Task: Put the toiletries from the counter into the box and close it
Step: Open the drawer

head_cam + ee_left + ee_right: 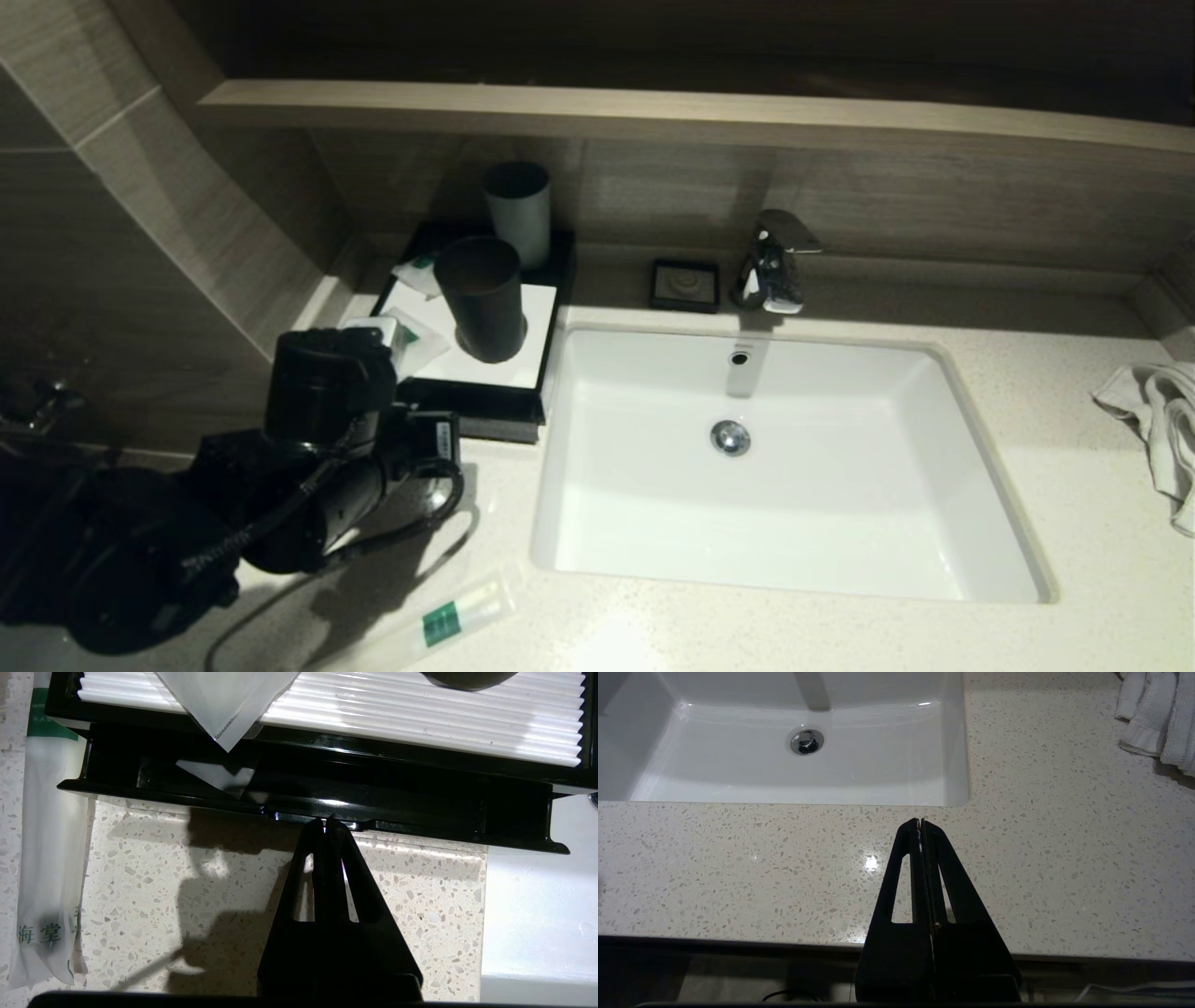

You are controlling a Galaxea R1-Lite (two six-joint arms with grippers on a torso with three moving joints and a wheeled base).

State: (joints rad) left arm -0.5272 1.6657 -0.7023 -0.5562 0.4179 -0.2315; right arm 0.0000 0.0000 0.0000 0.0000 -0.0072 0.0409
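The box (439,362) stands left of the sink with its white top panel (420,723) up. Its black drawer front (420,828) stands out a little from the body. My left gripper (325,820) is shut, tips against the drawer's front lip; in the head view the left arm (327,420) hides it. One squarish sachet (417,342) overhangs the panel's front left corner (224,704). Another (415,273) lies at the box's back left. One long sachet (448,621) lies on the counter (1074,485) near the front. Another (46,858) lies beside the box. My right gripper (920,821) is shut and empty over the counter's front edge.
A black cup (481,299) stands on the box's panel and a grey cup (518,210) behind it. The white sink (794,523) fills the middle, with a faucet (770,261) and a black soap dish (685,284) behind. A white towel (1162,420) lies at the right.
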